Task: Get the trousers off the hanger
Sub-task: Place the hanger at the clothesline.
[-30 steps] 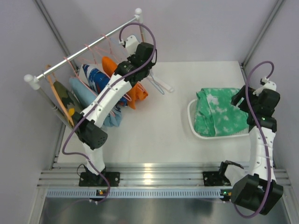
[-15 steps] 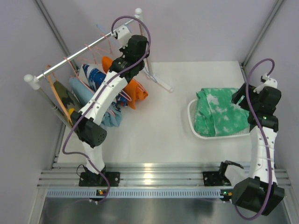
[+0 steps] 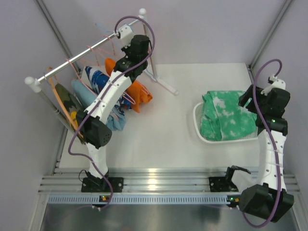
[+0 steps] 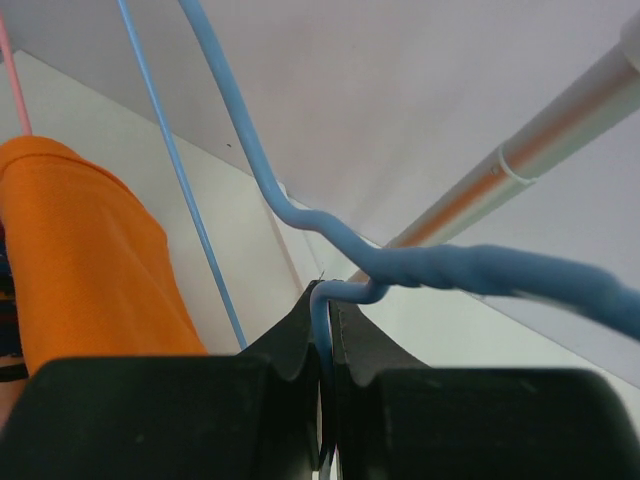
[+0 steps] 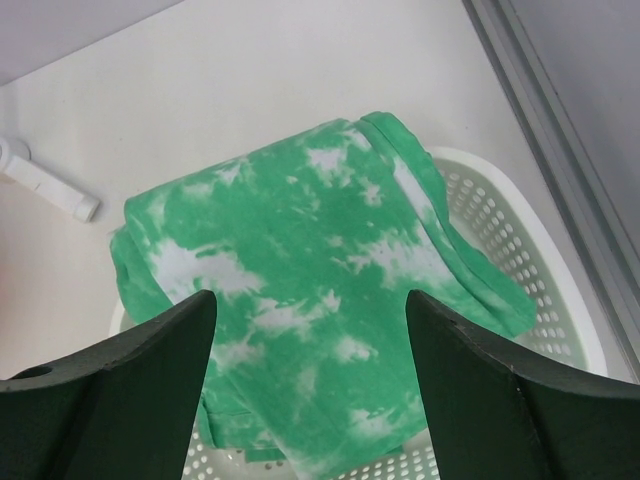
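Top external view: the clothes rail (image 3: pixel 82 60) runs slantwise across the ten o'clock corner of the table (image 3: pixel 168 139). Four pairs of trousers hang from it on pink hangers (image 3: pixel 91 50). From the eleven o'clock end toward nine o'clock they are the orange trousers (image 3: pixel 140 95), the blue-and-white patterned trousers (image 3: pixel 98 79), the light blue trousers (image 3: pixel 83 92) and the camouflage trousers (image 3: pixel 65 98). The left arm reaches up over them to the rail's eleven o'clock end.

In the left wrist view, the left gripper (image 4: pixel 322 300) has its jaws pressed together on the thin wire of a blue hanger (image 4: pixel 450 268), just below the twisted neck. The neck leads off toward three o'clock and the shoulder wires rise toward eleven o'clock. The orange cloth hangs at nine o'clock of the jaws, and the rack's upright post crosses behind at two o'clock. I cannot tell whether the hanger's hook sits on the rail.

At three o'clock on the table stands a white basket (image 3: pixel 199 131). The green trousers (image 3: pixel 224 115), mottled with white, lie folded in it and bulge over the rim.

The right gripper (image 5: pixel 308 300) hovers above that pile with its fingers (image 5: pixel 120 380) spread wide and nothing between them, clear of the cloth. The white foot of the rack (image 5: pixel 45 190) lies at ten o'clock of the basket.
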Motion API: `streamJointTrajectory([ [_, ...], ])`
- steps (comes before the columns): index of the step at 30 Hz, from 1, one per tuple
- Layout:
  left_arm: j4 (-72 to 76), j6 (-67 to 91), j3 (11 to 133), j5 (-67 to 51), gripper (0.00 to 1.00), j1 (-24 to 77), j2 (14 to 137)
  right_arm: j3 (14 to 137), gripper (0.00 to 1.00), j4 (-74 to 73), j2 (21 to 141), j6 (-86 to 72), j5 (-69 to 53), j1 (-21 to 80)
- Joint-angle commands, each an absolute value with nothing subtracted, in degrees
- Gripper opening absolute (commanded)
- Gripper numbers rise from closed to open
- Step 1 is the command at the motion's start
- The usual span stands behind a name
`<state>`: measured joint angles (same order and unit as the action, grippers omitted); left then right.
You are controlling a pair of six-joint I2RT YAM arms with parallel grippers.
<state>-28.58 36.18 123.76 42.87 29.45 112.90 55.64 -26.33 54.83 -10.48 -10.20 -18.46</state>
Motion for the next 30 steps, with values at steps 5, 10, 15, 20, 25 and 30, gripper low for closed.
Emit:
streamJointTrajectory([
  [5, -22.5, 34.0, 127.2, 46.4, 0.0, 27.8, 112.6, 59.0, 0.77, -25.8, 55.0, -9.9, -9.5, -17.6],
  [10, -22.4, 33.7, 128.2, 45.4, 0.0, 25.8, 114.0, 58.9, 0.77, -25.5, 55.5, -10.1, -9.5, -17.4],
  [15, -23.7, 34.4, 128.2, 44.4, 0.0, 25.4, 115.2, 59.1, 0.77, -25.3, 55.9, -10.5, -9.1, -17.0],
  [20, -25.0, 35.2, 128.2, 43.8, 0.0, 25.4, 116.3, 59.0, 0.77, -25.5, 55.8, -10.5, -8.8, -16.6],
  [25, -26.2, 36.0, 127.7, 43.2, 0.0, 25.4, 116.3, 59.0, 0.77, -25.8, 55.4, -10.2, -8.6, -16.4],
  [30, -25.0, 34.5, 127.9, 40.8, 0.07, 25.4, 115.8, 59.5, 0.79, -25.8, 55.0, -9.2, -9.8, -15.0],
])
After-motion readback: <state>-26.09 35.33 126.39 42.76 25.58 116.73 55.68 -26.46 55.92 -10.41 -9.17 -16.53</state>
